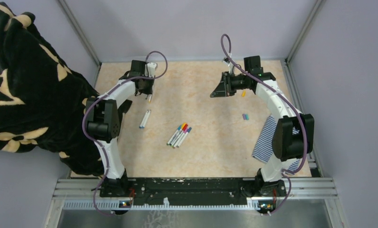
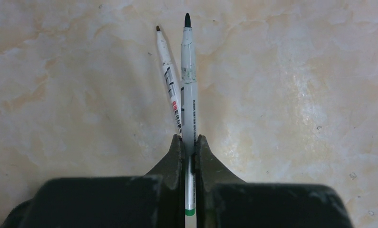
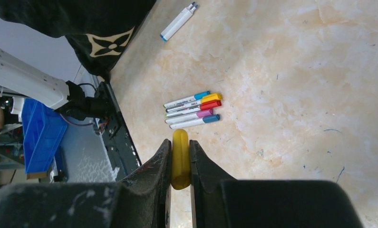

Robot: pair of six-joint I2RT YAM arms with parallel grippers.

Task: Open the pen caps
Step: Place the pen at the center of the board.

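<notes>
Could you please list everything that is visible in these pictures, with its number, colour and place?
capped pens: 5, white with coloured caps, middle of table
pen pair: 2, white, left of middle
loose caps: 2, purple and teal, right side
orange cap: 1, farther back on the right
striped cloth: 1, blue-white, right edge
blanket: 1, black-cream, left
table: 1, beige
left gripper: shut on green-tipped pen; second uncapped pen beside it
right gripper: shut on yellow cap
</notes>
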